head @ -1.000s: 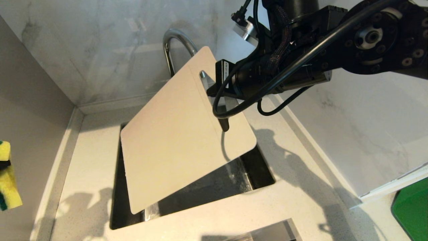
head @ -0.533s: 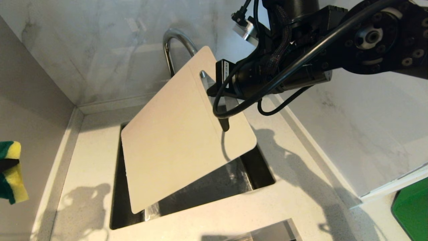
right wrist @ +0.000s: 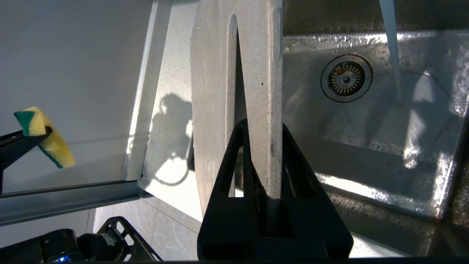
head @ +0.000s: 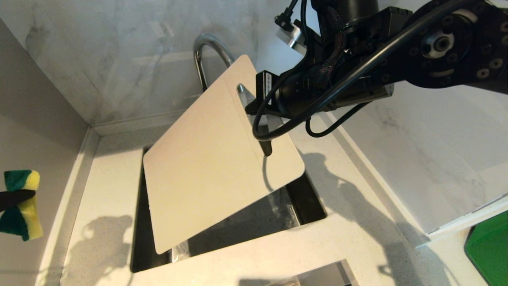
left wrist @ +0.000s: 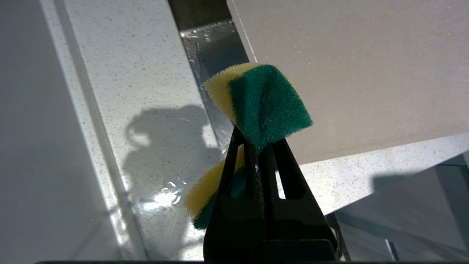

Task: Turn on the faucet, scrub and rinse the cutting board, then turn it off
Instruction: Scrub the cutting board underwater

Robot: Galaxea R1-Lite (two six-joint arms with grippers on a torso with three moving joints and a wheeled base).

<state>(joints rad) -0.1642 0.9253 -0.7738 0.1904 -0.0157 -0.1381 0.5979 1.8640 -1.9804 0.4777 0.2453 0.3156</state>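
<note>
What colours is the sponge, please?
The sponge is yellow with a green scrubbing side, clearest in the left wrist view.

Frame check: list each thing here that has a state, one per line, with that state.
Faucet: on, water streaming into the sink.
Board: held tilted over the sink, droplets on its face.
Sponge: pinched and folded, off the board.
Left gripper: shut on the sponge.
Right gripper: shut on the board by its slot.
</note>
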